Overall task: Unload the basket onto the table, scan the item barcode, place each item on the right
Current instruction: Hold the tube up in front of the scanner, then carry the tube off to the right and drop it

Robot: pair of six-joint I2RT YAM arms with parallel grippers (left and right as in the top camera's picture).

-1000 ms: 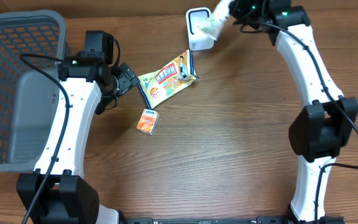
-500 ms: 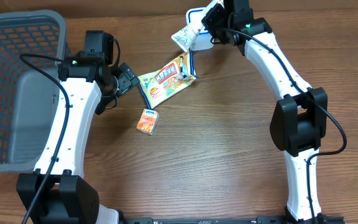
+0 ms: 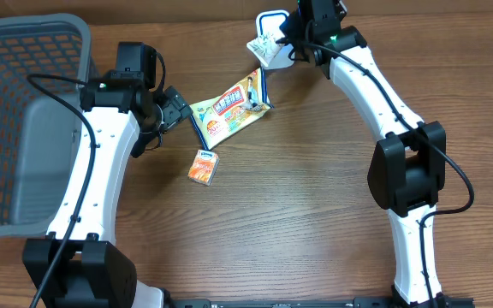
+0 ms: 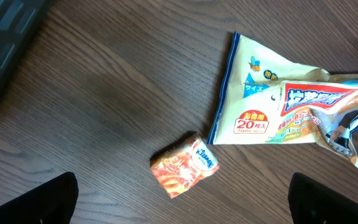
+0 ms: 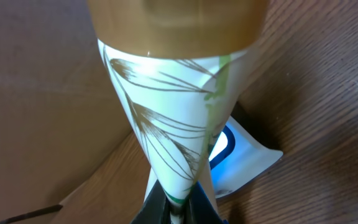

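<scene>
The wooden table (image 3: 298, 197) and the grey basket (image 3: 32, 21) at its left edge are seen unchanged from a second ago. The right arm (image 3: 375, 94) is found shifted: its elbow has been swung inward toward the table's middle, and its wrist has been brought round to the far edge. The left arm (image 3: 101, 162) has not been moved. The left gripper (image 3: 176, 109) is held with its fingers spread wide, nothing between them, just beside the wipes packet (image 3: 229, 107), which lies flat where it lay before.

The white scanner (image 3: 272, 15), rimmed in blue, is stood at the far edge. The tube (image 3: 264, 50), white with thin leaf lines and a tan cap, is now held overlapping the scanner's near side, its flat crimped end turned leftward; a second ago it was pressed in from the scanner's right. In the right wrist view it is seen pinched in the right gripper (image 5: 176, 208), whose fingers are pressed together on it.

The small orange tissue pack (image 3: 204, 167) is left untouched near the packet.
</scene>
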